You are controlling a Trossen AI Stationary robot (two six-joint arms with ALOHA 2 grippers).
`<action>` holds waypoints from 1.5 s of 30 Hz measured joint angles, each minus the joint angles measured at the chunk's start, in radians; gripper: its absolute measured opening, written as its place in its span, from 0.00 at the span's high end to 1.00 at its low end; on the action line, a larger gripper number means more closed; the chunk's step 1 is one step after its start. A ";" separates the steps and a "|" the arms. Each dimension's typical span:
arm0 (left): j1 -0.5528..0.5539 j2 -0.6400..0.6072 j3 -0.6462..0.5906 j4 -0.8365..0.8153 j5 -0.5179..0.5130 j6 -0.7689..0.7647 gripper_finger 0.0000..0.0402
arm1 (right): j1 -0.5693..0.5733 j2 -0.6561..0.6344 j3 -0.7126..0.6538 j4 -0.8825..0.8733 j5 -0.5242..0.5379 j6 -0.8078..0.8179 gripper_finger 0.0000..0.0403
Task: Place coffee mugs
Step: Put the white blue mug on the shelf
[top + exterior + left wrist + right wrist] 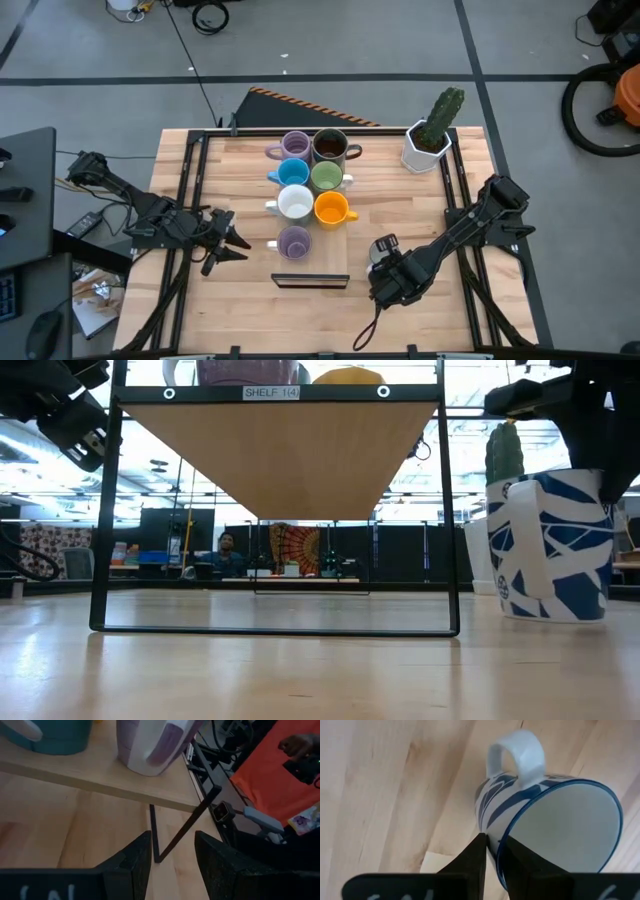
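Biggest risk I see: the right gripper (491, 851) only has the blue-and-white patterned mug (547, 815) by its rim, 1 finger inside and 1 outside, pinched on the thin wall away from the handle. A grip like that could let the mug swing or slip if the arm lifts fast, and it's sitting on the table (420, 205) near the front right, so a wobble might tip it over. Getting it to the raised shelf (310, 238) is tight too, since 7 mugs already crowd it: purple (295, 144), dark brown (329, 147), blue (293, 172), green (326, 177), white (294, 203), orange (330, 208) and another purple (293, 241), so a careless set-down could knock a neighbour. The right arm reaches low and forward over the table, wrist angled down. The left gripper (172, 851) waits just left of the shelf, fingers spread apart with nothing between them.
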 joint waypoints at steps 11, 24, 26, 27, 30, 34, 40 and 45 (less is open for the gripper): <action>0.000 0.000 0.000 0.000 0.000 0.003 0.61 | 0.000 0.000 0.002 -0.088 -0.014 0.080 0.66; 0.000 0.000 0.000 -0.001 0.000 0.003 0.61 | 0.019 -0.002 0.078 -0.097 0.020 0.268 0.38; 0.000 0.000 0.000 0.000 -0.001 0.003 0.61 | 0.030 -0.002 0.115 -0.092 0.049 0.264 0.37; 0.000 0.000 0.000 -0.001 -0.001 0.003 0.61 | 0.035 -0.002 0.131 -0.086 0.064 0.261 0.37; 0.000 0.000 0.000 -0.001 -0.001 0.003 0.61 | 0.051 -0.001 0.152 -0.010 0.101 0.223 0.37; 0.000 0.000 0.000 0.000 -0.001 0.003 0.61 | 0.049 0.002 0.152 0.110 0.084 0.176 0.38; 0.000 0.000 0.000 0.000 -0.001 0.002 0.61 | 0.027 0.017 0.154 0.170 0.091 0.120 0.39; 0.000 0.002 0.000 -0.004 -0.001 0.002 0.61 | 0.015 0.115 0.197 0.113 0.070 0.076 0.41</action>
